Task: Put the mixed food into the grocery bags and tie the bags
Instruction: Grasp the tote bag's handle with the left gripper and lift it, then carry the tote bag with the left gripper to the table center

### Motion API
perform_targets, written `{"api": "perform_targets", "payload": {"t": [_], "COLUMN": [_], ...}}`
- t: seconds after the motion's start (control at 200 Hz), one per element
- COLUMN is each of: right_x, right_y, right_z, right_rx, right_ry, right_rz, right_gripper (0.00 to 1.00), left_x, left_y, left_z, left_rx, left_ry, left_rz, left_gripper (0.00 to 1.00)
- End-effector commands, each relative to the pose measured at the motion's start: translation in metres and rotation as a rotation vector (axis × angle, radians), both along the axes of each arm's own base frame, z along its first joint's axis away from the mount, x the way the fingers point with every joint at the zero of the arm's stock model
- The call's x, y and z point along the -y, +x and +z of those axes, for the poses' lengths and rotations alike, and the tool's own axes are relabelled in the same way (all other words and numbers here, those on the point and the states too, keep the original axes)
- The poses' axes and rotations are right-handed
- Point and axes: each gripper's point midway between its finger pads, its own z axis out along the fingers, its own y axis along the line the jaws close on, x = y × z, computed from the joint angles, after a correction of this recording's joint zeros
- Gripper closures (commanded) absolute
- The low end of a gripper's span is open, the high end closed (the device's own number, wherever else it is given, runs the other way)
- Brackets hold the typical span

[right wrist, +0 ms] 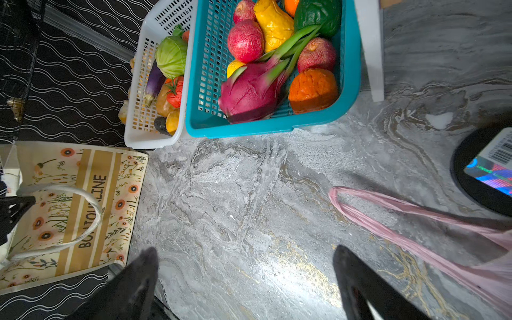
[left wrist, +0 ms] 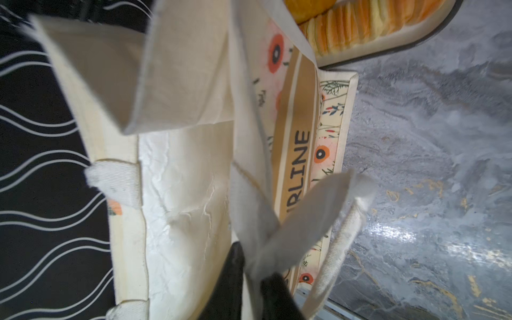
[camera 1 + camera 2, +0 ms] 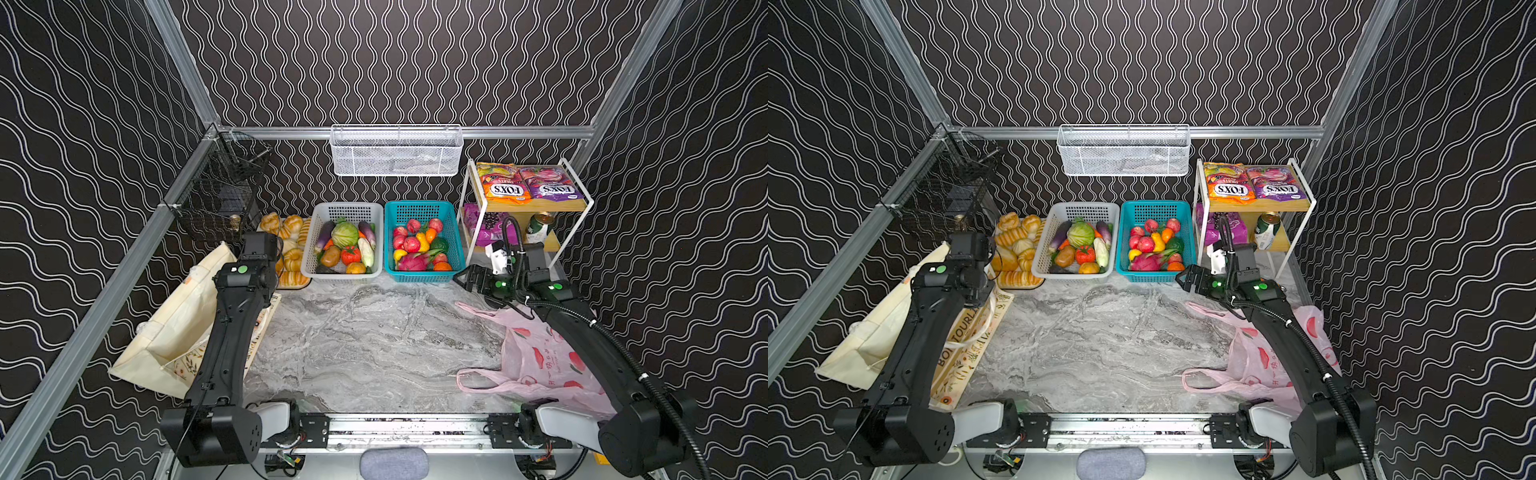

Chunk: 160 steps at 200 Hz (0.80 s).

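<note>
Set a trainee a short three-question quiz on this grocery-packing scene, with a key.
1. True or false: the right gripper holds the thin pink plastic bag.
2. Which container holds the round green cabbage? A. teal plastic basket B. white slotted plastic basket C. white wire wall basket
3. Fill in: the left gripper is shut on a fabric strip of the ____.
Key: 1 false, its jaws stand open above the grey marble table; 2 B; 3 cream floral canvas tote.
</note>
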Motion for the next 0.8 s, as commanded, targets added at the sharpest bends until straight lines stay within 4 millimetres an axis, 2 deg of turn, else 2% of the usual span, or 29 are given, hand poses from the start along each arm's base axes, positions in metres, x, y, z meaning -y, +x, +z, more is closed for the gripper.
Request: {"api": "perform_targets", "payload": {"t": [0.0,0.15,0.285,0.385,0.516,0.621,0.796], "right_x": [0.004,0.005,0.004,0.002,0.002,0.0,-0.005], "right_y": [-0.001,-0.001,0.0,0.0,0.0,-0.002,-0.004], "right_z": [0.006,0.013,0.024,0.033,0.04,0.043,0.049], "right_rx": [0.015,0.031,0.052,0.064,0.072,0.071,0.071], "right_ry": [-0.017,-0.014,0.004,0.023,0.03,0.039,0.068], "right_rz": [-0.013,-0.021,-0.029,-0.023,-0.028,-0.021,0.005], "right_gripper": [0.0,0.0,0.0,0.0,0.0,0.0,0.0], "left_x": [0.015,0.03,0.085,0.101,0.13,0.156,0.201], "left_y": [-0.003,-0.012,-0.01,-0.014,-0.022,-0.025,-0.018], "left_z": [0.004,0.021,0.028,0.034,0.025,0.022,0.045], "left_rx": [0.005,0.027,0.043,0.065,-0.025,-0.09,-0.091], "left_ry": [-0.075,-0.184,-0.458,-0.604,-0.78,-0.83,-0.964], "left_rz": [-0.039,-0.023,-0.141,-0.023,0.072,0.06,-0.011], "left_gripper": [0.98,1.0,1.0,1.0,1.0,1.0,1.0]}}
